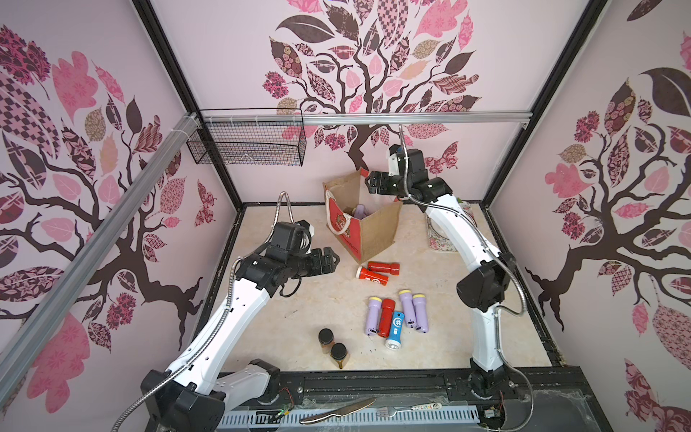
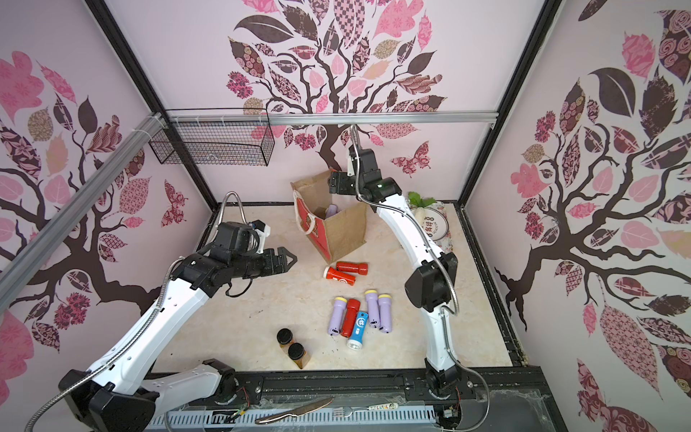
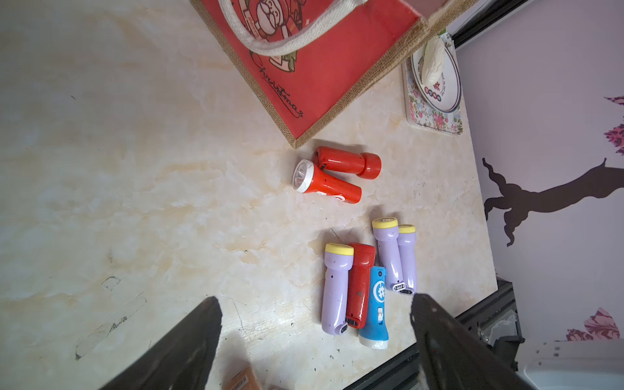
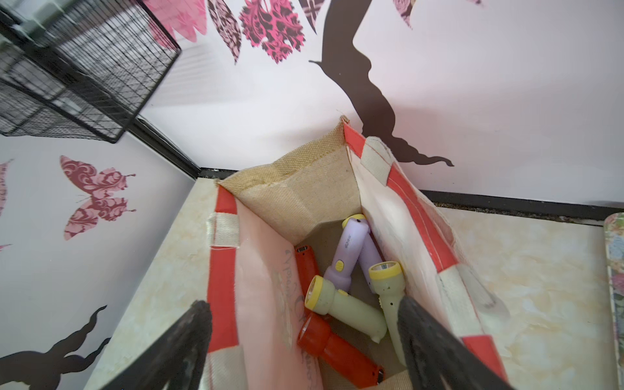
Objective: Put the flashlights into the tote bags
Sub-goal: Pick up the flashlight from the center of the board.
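The tote bag (image 1: 375, 232) (image 2: 346, 228) stands open at the back of the table. My right gripper (image 1: 368, 183) (image 4: 303, 302) hangs open and empty over its mouth. Inside lie several flashlights: lilac (image 4: 347, 256), pale green (image 4: 344, 307) and red (image 4: 337, 347). Two red flashlights (image 1: 377, 272) (image 3: 337, 175) lie on the table by the bag's front corner. Nearer the front is a cluster of lilac (image 1: 372, 316), red (image 1: 387, 318) and blue (image 1: 396, 329) flashlights. My left gripper (image 1: 332, 260) (image 3: 315, 299) hovers open and empty, left of the bag and above the table.
Two brown jars with black lids (image 1: 332, 346) stand at the front, left of the cluster. A plate on a floral tray (image 2: 435, 226) sits at the back right behind the right arm. A black wire basket (image 1: 246, 144) hangs on the back rail. A knife (image 1: 336, 411) lies on the front ledge.
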